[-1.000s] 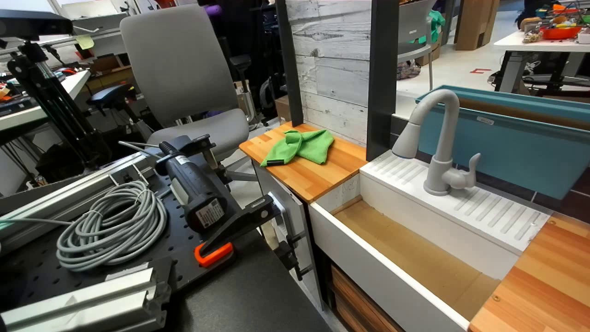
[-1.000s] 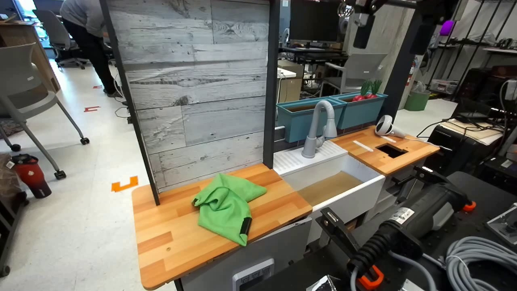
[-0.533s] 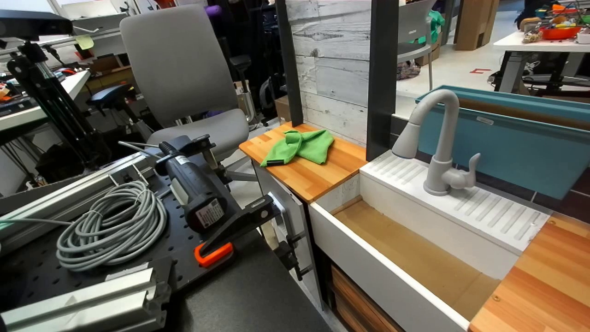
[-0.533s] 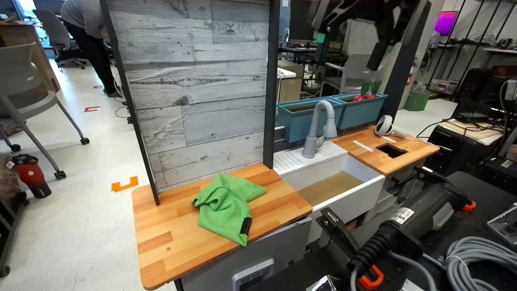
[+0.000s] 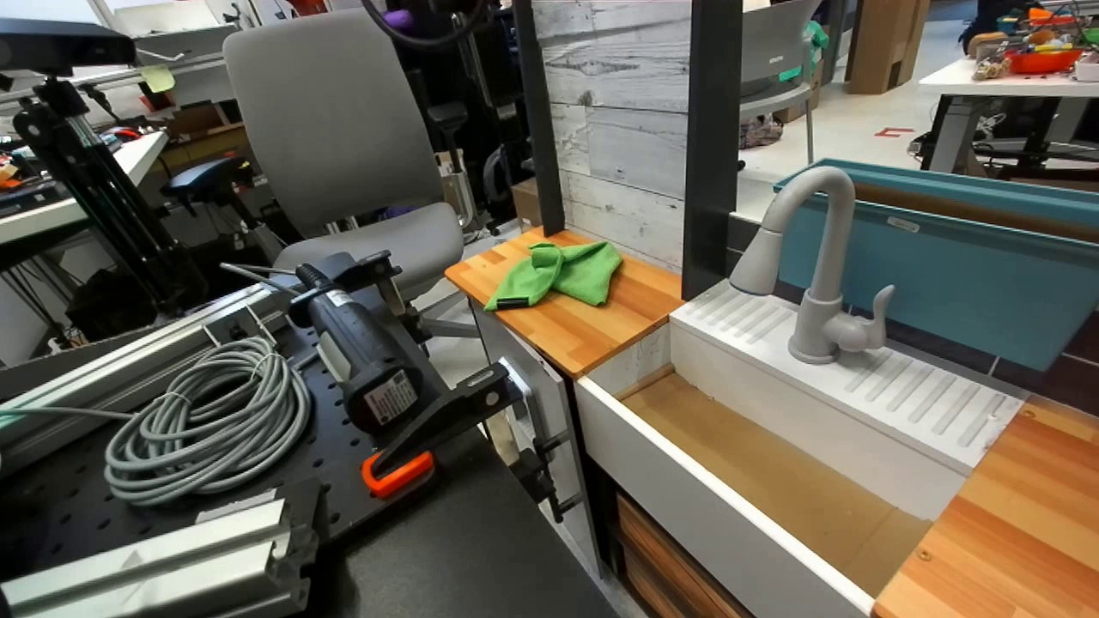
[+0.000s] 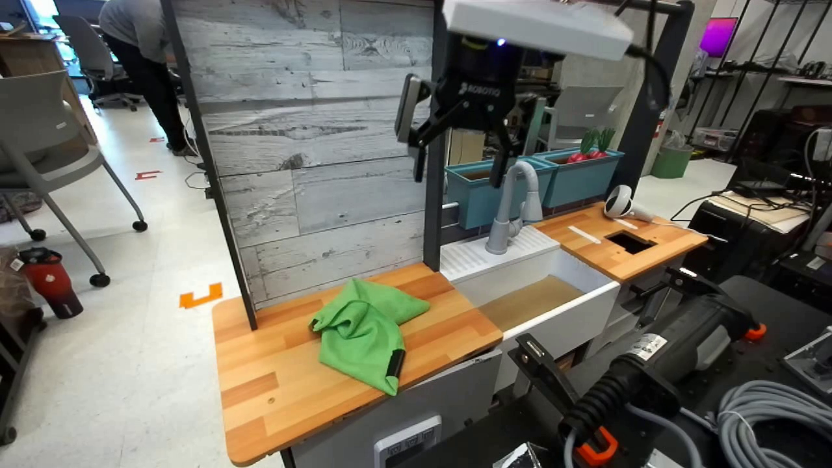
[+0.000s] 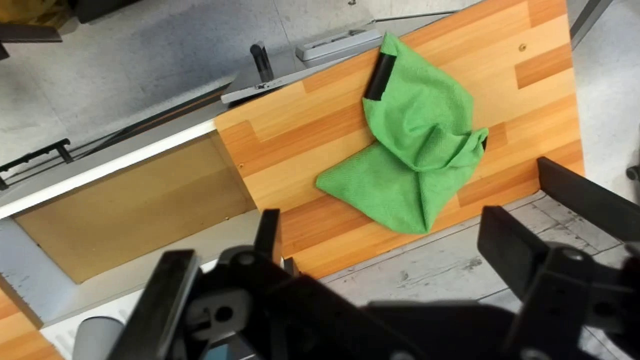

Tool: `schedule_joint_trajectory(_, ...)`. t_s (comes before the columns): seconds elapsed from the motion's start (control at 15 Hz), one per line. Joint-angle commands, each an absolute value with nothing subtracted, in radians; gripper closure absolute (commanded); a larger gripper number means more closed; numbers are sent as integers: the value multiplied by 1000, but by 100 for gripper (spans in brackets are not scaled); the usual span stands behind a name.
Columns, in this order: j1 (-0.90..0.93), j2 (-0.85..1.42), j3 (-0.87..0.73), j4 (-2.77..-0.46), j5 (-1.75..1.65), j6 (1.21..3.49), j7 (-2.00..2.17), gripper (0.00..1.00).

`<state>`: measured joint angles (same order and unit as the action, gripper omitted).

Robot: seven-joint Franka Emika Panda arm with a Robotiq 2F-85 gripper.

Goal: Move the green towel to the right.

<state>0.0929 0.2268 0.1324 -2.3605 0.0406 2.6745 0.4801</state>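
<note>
The green towel point(image 5: 562, 273) lies crumpled on the left wooden counter point(image 5: 592, 335) beside the sink. It also shows in an exterior view point(image 6: 367, 335) and in the wrist view point(image 7: 420, 115), with a black tag at one corner. My gripper point(image 6: 459, 175) hangs high in the air, in front of the wall panel's post and near the faucet in that view. Its fingers are spread wide with nothing between them. In the wrist view my gripper point(image 7: 381, 215) points down, and the towel shows beyond the fingertips, apart from them.
A white sink point(image 6: 559, 325) with a grey faucet point(image 6: 507, 208) adjoins the counter. A grey wood-plank panel point(image 6: 312, 149) with black posts stands behind the towel. Teal planters point(image 6: 481, 195) stand behind the faucet. A black bench point(image 5: 481, 532) with a clamped device and coiled cable stands in front.
My arm has swung into view; the gripper moved left and lower, from the top right toward the panel's post. The towel has not moved. A chair in the background has shifted slightly.
</note>
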Motion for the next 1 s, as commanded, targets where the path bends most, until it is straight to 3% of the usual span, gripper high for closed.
schedule_joint_trajectory(0.0,177,463,80,-2144,7,2682,517,0)
schedule_joint_trajectory(0.93,342,1048,0,-1572,57,2614,523,0)
